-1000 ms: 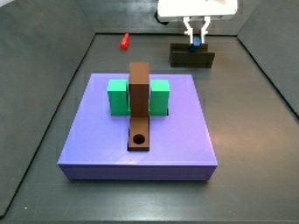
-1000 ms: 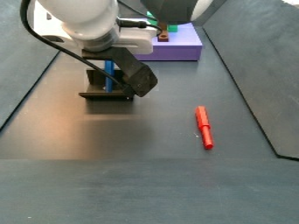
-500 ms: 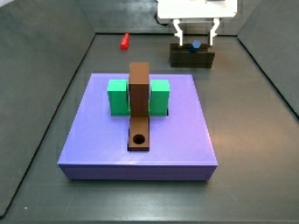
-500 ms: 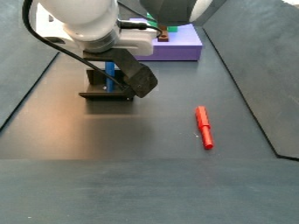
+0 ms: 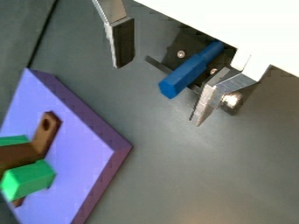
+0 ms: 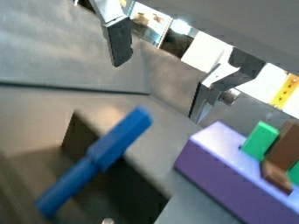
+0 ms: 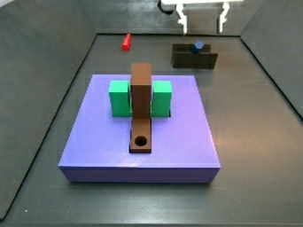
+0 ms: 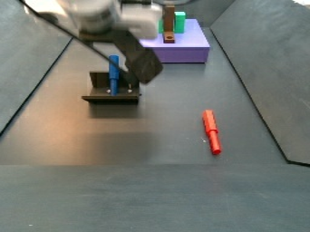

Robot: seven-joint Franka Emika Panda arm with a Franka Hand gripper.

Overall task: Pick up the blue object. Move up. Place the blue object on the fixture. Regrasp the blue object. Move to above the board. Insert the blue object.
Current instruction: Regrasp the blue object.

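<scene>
- Here, from my remote station, I see the small, slim blue cylindrical peg [image 8: 114,72] standing upright in the dark olive-grey box-like fixture [image 8: 111,91], its lower end sunk in the recessed slot and its upper length rising clear above the bracket.
- In a side view the peg shows only as a blue tip [image 7: 198,44] poking out of the top of the fixture [image 7: 194,58], which sits on the dark floor beyond the far edge of the board.
- In both wrist views the peg reads as a stepped, bright blue rod [image 5: 190,70] [image 6: 96,159] with a blunt, squared-off end, leaning out of the dark fixture [image 5: 177,51] [image 6: 117,179].
- The gripper [image 7: 201,14] hangs above the fixture at the top of the frame, its two flat silver fingers [image 5: 121,39] spread wide with nothing between them; the peg is free of both pads.
- In a side view the arm's dark wrist covers most of the gripper, so I cannot make out the fingers there.
- The large flat lavender-purple square board [image 7: 95,146] lies near the camera, carrying two green blocks [image 7: 120,97] and a long brown bar [image 7: 142,111] with a round hole near its close end.
- A small red peg [image 8: 212,131] lies flat on the floor, well apart from the fixture.
</scene>
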